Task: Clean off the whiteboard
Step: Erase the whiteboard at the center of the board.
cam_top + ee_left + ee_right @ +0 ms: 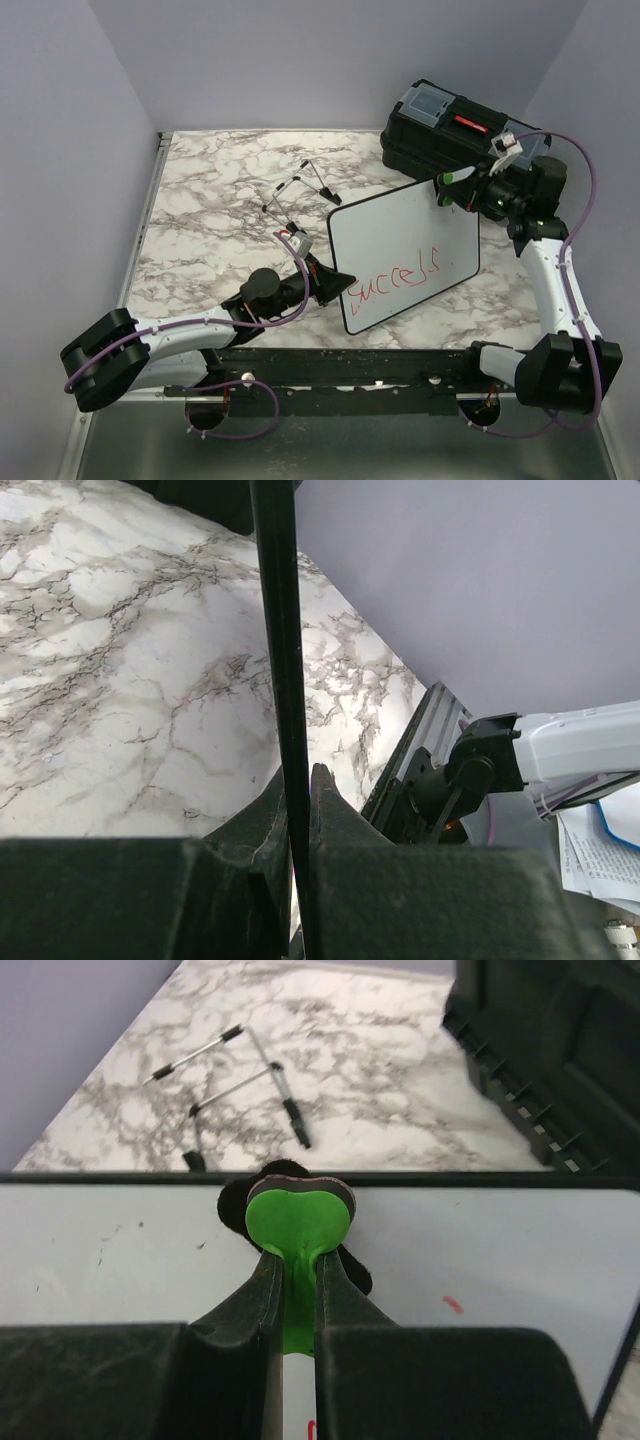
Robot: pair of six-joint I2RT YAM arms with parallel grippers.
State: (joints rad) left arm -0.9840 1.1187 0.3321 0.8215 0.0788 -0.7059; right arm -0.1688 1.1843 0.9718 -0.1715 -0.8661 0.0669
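Marble table (220, 200) | black toolbox (430, 140) closed | left pincer (298, 780) clamps whiteboard (400, 240) | right pincer (297, 1260) clamps green tool (298, 1210)

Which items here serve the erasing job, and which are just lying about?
In use: whiteboard, clamped at its rim by the left gripper; green eraser tool, held by the right gripper.
Lying about: metal stand; black toolbox.

Your black-rimmed white whiteboard (405, 250) sits right of centre, with the silver metal easel stand (290, 195) far-left of it and the black plastic toolbox (440, 135) behind.
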